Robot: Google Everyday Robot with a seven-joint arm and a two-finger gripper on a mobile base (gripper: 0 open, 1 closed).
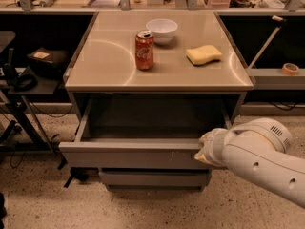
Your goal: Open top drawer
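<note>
The top drawer (128,154) is a wide grey metal drawer under the table top, pulled well out toward me, its inside dark. Small white scratches mark its front right of centre. My gripper (204,149) is at the right end of the drawer's front edge, at the tip of my white arm that comes in from the lower right. The arm's wrist hides all but the fingertips. A shorter grey drawer front (152,178) sits shut below.
On the table top (105,56) stand a red soda can (144,50), a white bowl (161,30) and a yellow sponge (204,54). A black stand with cables (19,85) is to the left. A shelf with a tape roll (289,68) is to the right.
</note>
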